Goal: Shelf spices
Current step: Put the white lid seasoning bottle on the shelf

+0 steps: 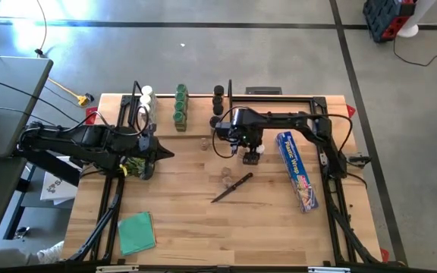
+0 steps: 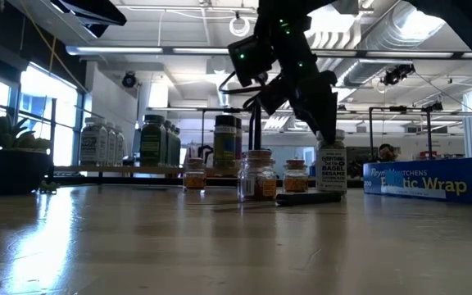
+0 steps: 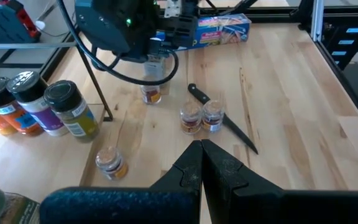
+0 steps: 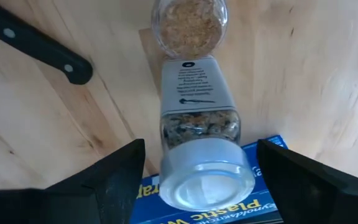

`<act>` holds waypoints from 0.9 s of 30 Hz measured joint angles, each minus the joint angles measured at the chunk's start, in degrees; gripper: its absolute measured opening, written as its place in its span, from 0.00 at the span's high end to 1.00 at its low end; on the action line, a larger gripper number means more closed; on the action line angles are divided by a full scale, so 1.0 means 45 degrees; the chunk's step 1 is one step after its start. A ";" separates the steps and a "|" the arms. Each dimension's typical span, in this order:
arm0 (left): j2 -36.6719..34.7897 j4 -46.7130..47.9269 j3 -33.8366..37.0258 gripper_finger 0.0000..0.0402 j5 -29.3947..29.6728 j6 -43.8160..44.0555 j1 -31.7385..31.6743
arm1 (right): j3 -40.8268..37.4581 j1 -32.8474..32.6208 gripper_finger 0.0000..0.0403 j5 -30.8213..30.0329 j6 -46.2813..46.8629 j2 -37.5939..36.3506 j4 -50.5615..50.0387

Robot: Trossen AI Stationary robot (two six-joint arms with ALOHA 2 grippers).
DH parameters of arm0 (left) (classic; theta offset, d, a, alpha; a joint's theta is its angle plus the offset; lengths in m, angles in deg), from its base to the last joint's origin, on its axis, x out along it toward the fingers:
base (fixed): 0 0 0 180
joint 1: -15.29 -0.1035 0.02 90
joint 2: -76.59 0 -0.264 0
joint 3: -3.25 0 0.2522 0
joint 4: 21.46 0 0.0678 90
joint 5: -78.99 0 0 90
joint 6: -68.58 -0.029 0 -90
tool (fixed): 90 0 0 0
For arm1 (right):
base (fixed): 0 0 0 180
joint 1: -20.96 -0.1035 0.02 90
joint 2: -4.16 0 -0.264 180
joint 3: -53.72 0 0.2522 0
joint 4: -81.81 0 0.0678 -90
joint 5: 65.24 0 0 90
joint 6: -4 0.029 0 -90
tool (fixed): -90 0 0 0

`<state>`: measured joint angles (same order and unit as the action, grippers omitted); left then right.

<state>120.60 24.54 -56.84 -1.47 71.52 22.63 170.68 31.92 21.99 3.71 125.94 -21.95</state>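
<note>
On the pale wooden tabletop (image 1: 279,220), the long blue plastic-wrap box (image 1: 297,171) lies just beside the right gripper (image 4: 197,171), whose fingers are spread wide around an upright white-capped seasoning jar (image 4: 199,134), not touching. The left gripper (image 3: 201,163) waits clenched, empty.

We see pale wood tabletop (image 1: 203,220) w/ light grain streaks. Shelf (image 1: 180,106) jars: white caps (image 1: 146,95), green caps (image 1: 180,102), black caps (image 1: 218,95). Blue wrap box (image 1: 297,171) w/ white & yellow lettering. Knife (image 1: 231,187) w/ black handle. Teal-green cloth (image 1: 136,231) near table's front edge. Both arms dark, nearly black; left gripper (image 3: 201,158) black. Jar (image 4: 199,143) under right gripper (image 4: 197,168): clear glass, white cap, white label w/ black print, speckled black-and-tan contents. Small clear jars (image 3: 201,117) w/ orange-brown contents
</note>
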 joint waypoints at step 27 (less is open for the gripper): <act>0.0005 0.1025 0.0364 1.00 0.0001 0.1789 -0.0005 | -0.5580 -0.0228 0.25 0.0213 0.2013 -0.5575 0.5503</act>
<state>120.62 29.15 -55.20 -1.47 79.57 22.60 145.57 30.89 22.94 12.77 100.86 2.81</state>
